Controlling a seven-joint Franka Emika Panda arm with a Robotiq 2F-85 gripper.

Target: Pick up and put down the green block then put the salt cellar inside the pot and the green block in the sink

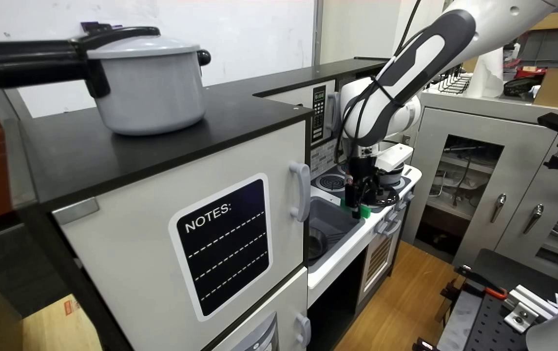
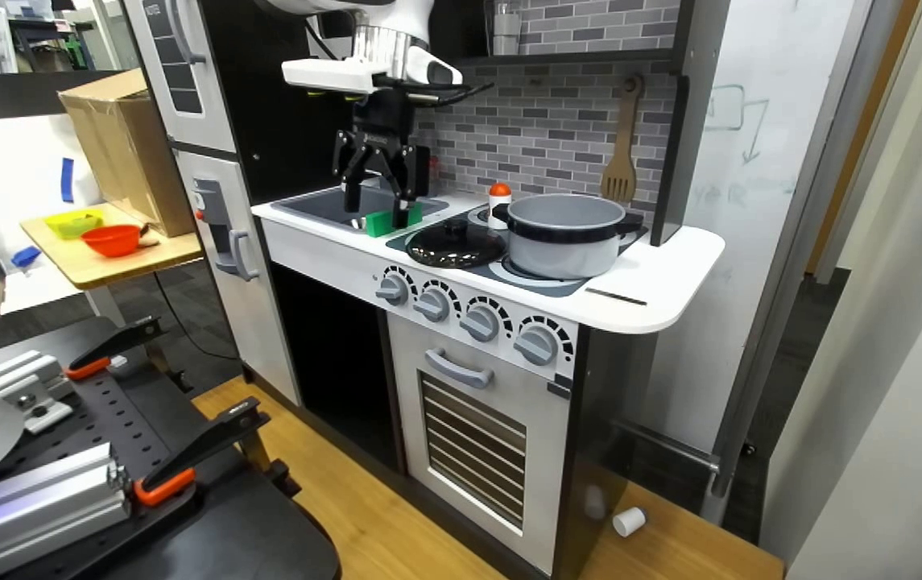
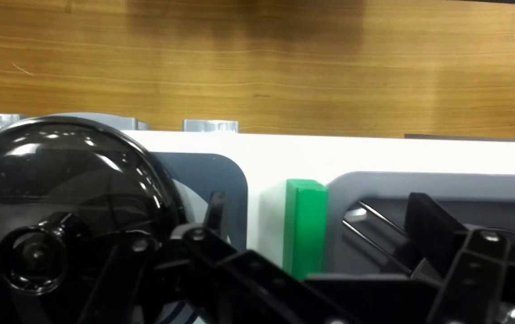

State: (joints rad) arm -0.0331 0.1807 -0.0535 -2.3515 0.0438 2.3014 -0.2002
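Note:
The green block (image 3: 306, 225) stands on the white strip between stove and sink, at the basin's edge; it shows in both exterior views (image 2: 380, 224). My gripper (image 3: 318, 204) is open, with one finger on either side of the block and neither seen touching it. In an exterior view my gripper (image 2: 378, 208) points down over the block. The grey sink (image 3: 441, 186) lies under the right-hand finger. In an exterior view the salt cellar (image 2: 498, 200), white with an orange top, stands on the stove beside the uncovered grey pot (image 2: 565, 246). The wrist view shows neither.
A black lid (image 2: 448, 246) rests on the stove close to my gripper, under its left side in the wrist view. In the sink are a dark pan (image 1: 316, 243) and wire-like metal prongs (image 3: 374, 243). A large pale pot (image 1: 154, 92) stands on the cabinet top.

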